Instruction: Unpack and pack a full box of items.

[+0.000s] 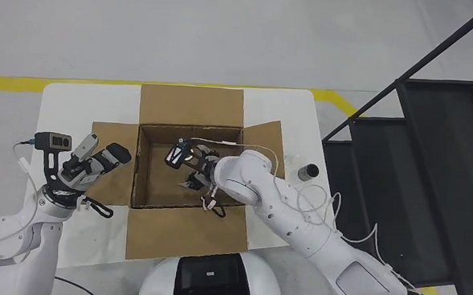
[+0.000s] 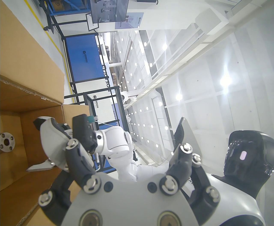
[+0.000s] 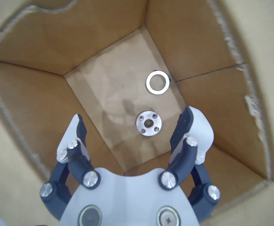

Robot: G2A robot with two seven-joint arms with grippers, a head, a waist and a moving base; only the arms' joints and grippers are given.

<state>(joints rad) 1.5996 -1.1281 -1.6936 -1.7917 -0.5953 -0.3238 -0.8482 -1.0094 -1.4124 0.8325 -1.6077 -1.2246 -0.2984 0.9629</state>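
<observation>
The box (image 1: 192, 105) stands open at the middle of the tabletop (image 1: 70, 106), with its four flaps folded outward. The right gripper (image 3: 132, 113) is inside the box, above the floor, fingers spread wide with nothing between them. A flange (image 3: 149, 123) lies flat near the middle of the box floor, below the gap between those fingers. A ring (image 3: 158, 83) lies flat near the flange, not touching it, close against one box wall. The left gripper (image 1: 104, 151) is over the box's left flap, toward the tabletop's left edge, fingers wide apart and empty. A cylinder (image 1: 308, 172) stands upright near the tabletop's right edge.
</observation>
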